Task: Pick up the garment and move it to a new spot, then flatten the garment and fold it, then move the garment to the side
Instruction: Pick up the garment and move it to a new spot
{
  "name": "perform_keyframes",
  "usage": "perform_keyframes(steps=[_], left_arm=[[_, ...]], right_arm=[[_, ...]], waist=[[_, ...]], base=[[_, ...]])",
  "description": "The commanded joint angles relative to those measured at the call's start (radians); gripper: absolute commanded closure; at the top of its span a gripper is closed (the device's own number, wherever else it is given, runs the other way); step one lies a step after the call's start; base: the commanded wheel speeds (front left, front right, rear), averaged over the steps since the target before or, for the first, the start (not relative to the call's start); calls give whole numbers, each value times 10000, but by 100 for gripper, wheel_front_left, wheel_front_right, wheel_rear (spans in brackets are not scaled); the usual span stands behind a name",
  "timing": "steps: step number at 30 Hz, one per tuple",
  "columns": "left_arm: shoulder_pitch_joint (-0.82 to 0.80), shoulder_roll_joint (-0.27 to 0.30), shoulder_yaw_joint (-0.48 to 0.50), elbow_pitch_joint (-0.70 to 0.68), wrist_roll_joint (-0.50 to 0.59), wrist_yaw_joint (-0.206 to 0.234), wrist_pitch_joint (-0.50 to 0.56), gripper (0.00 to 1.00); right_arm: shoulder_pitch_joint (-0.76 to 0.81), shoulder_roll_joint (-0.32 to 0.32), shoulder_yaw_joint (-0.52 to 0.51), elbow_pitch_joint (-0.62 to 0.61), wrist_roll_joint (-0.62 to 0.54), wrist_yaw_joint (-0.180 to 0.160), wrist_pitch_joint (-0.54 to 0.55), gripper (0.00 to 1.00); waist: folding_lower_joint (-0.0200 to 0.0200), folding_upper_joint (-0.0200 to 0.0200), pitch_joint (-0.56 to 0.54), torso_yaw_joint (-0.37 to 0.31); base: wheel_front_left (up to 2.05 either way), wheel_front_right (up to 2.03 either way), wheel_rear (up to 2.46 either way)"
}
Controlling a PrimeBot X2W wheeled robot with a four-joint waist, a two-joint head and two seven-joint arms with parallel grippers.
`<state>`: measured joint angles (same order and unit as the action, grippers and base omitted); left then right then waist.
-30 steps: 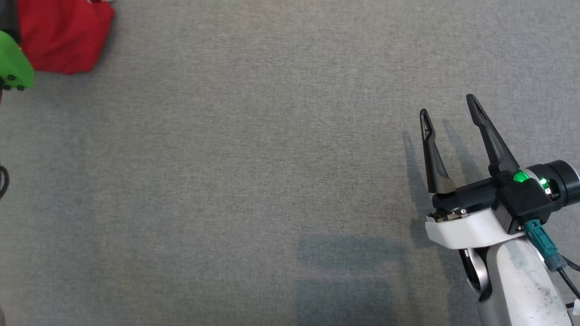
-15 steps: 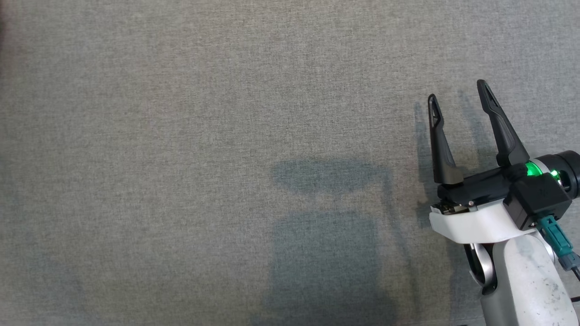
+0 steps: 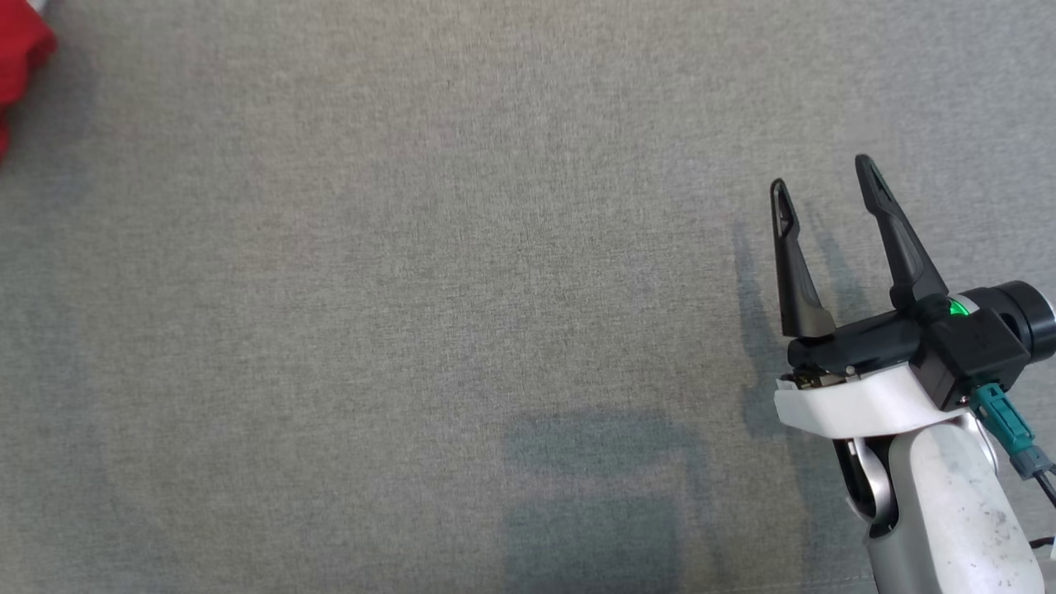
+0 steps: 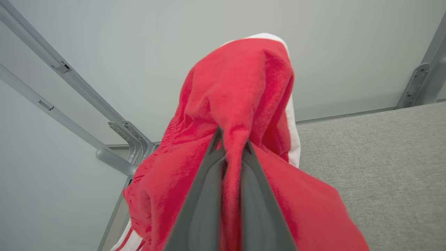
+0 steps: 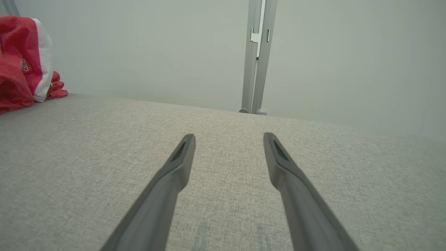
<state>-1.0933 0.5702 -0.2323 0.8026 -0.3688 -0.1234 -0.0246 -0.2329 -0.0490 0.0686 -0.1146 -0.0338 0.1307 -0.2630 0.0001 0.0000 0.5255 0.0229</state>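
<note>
One step of the task is barely begun: the soft red fleece garment with white trim (image 4: 240,80) is caught but not yet carried anywhere. The left tool (image 4: 232,137) has its two long dark fingers pressed together on a fold of the red cloth. The rest of the garment is bunched around them. Whether any of it is lifted clear I cannot tell.

In the head view the garment shows as a red edge at the far left corner of the flat grey woven-fabric table (image 3: 412,289). It is well apart from the right tool (image 3: 821,175), which hovers at the near right with its fingers spread wide and nothing between them.

The broad grey middle of the table looks a likely place to set the garment down. By my reading the pick-up is under way and everything else is left: carrying the garment to a new spot, flattening it, folding it and moving it aside. The cloth looks crumpled, so flattening will probably need both tools.
</note>
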Motion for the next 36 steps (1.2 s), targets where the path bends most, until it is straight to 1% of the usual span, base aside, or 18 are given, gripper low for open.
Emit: perform_keyframes(steps=[1, 5, 11, 16, 18, 22, 25, 29, 33, 36], left_arm=[[-144, 43, -135, -203, -7, -37, -4, 100], [-83, -100, -742, -948, -132, -61, 108, 100], [388, -273, -2198, -2668, -653, -64, 372, 100], [961, -489, -3573, -4250, -1257, -67, 676, 100], [1250, -694, -3950, -4740, -1499, -67, 695, 100], [2028, -1353, -4515, -5411, -1760, -66, 457, 100], [2760, -1944, -4825, -5433, -1921, 120, 82, 100], [3645, -2706, -4986, -4830, -2147, 459, -685, 100], [4370, -3410, -4952, -3624, -2177, 870, -1802, 100], [4768, -3713, -4689, -2594, -2208, 1038, -2270, 100]], right_arm=[[163, -25, -38, 88, 96, 1, -30, 0], [436, -27, -128, 261, 289, 1, -30, 0], [929, -24, -388, 498, 540, 1, -30, 0], [1416, -25, -640, 594, 672, 1, -28, 0], [1601, -24, -714, 630, 686, 1, -28, 0], [1956, -24, -836, 684, 753, 1, -28, 0], [2106, -24, -858, 698, 805, 1, -28, 0], [2115, -24, -755, 681, 885, 1, -28, 0], [2003, -21, -608, 711, 986, 1, -28, 0], [1915, -25, -461, 737, 1041, 1, -28, 0]], waist=[[-1, 0, -954, -44], [-1, 0, -1872, -158], [-1, 0, -3087, -453], [-1, 0, -3852, -810], [-1, 0, -4048, -949], [-1, 0, -4266, -1217], [-1, 0, -4275, -1419], [-1, 0, -4126, -1643], [-1, 0, -3920, -1821], [-1, 0, -3777, -1943]], base=[[0, 0, 0], [0, 0, 0], [0, 0, 0], [0, 0, 0], [0, 0, 0], [0, 0, 0], [0, 0, 0], [0, 0, 0], [0, 0, 0], [0, 0, 0]])
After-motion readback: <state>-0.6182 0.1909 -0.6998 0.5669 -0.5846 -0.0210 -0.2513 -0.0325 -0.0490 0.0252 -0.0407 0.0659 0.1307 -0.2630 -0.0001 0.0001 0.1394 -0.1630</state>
